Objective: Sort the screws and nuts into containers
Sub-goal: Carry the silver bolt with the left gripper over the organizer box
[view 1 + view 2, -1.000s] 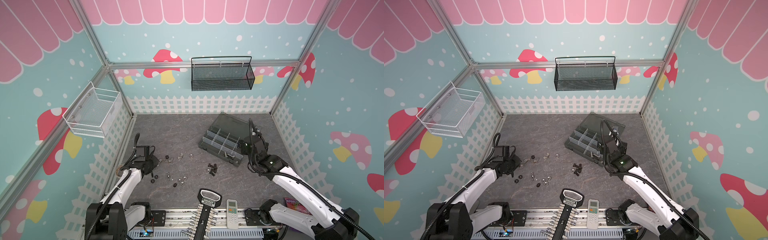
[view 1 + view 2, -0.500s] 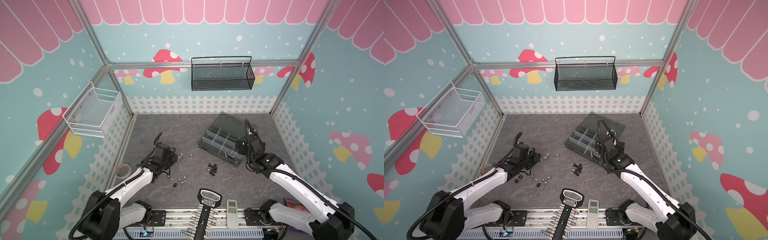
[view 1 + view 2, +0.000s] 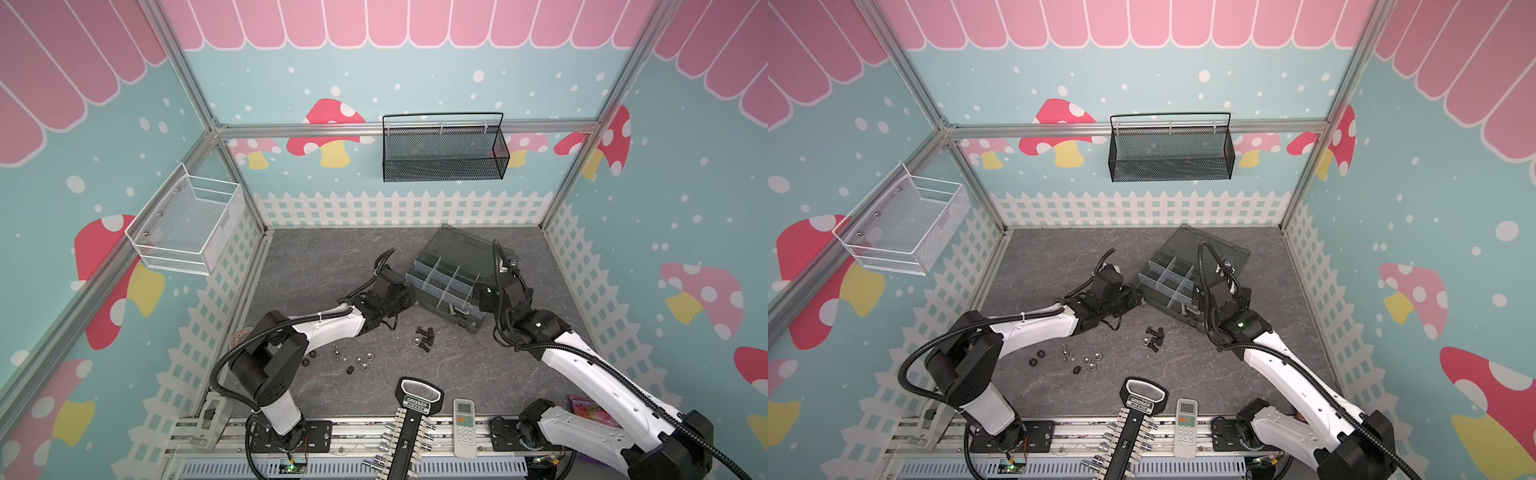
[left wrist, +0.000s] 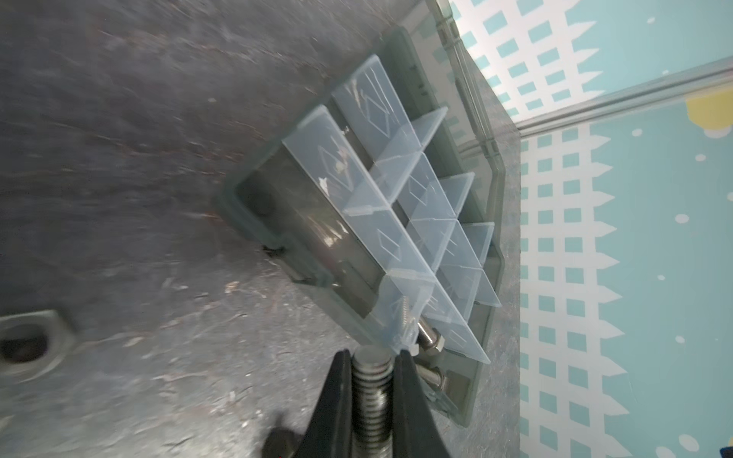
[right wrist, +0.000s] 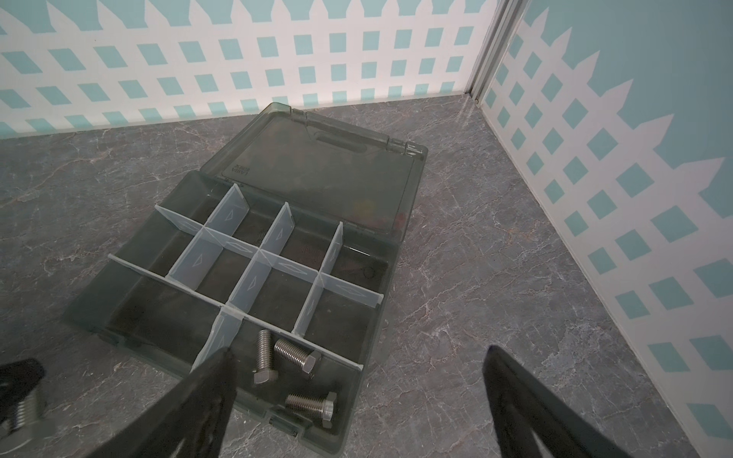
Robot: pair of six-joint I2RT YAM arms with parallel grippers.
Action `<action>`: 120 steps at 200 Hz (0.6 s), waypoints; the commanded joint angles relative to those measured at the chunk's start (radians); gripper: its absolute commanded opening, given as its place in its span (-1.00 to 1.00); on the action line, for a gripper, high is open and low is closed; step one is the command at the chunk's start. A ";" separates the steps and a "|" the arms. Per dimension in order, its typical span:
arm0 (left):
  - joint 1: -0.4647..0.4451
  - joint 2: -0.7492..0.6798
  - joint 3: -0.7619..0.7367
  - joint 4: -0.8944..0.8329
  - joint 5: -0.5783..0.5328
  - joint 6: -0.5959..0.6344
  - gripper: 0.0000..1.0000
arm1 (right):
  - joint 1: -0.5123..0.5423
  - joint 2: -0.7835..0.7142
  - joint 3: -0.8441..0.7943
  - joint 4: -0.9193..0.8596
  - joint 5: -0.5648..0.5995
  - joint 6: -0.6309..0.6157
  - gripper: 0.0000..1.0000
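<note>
Both arms share one build: long white shells on the links and matt black housings at the joints. The left arm (image 3: 328, 328) has a bulky black shoulder block (image 3: 270, 365) above a white base column (image 3: 282, 415). A ribbed black cable (image 3: 220, 365) loops out on its left side, and thin red and black wires (image 3: 306, 441) trail at its foot. The right arm (image 3: 582, 361) carries a small green light (image 3: 539, 323) on a black housing, and its own ribbed hose (image 3: 496, 266) curves at the far end. The left gripper (image 4: 372, 353) and the right gripper (image 5: 359, 349) have black, wedge-shaped fingers (image 5: 190, 404) tapering to narrow tips.
</note>
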 commanded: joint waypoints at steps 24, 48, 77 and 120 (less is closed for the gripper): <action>-0.082 0.131 0.111 0.113 0.011 -0.036 -1.00 | -0.001 -0.054 -0.029 -0.029 0.034 0.034 0.96; -0.105 0.171 0.137 0.166 0.009 -0.043 -1.00 | -0.002 -0.068 -0.033 -0.036 0.037 0.035 0.96; -0.123 0.207 0.161 0.218 -0.007 -0.042 -1.00 | -0.002 -0.077 -0.036 -0.040 0.040 0.038 0.96; -0.148 0.266 0.191 0.268 -0.057 -0.046 -1.00 | -0.001 -0.073 -0.037 -0.039 0.034 0.047 0.95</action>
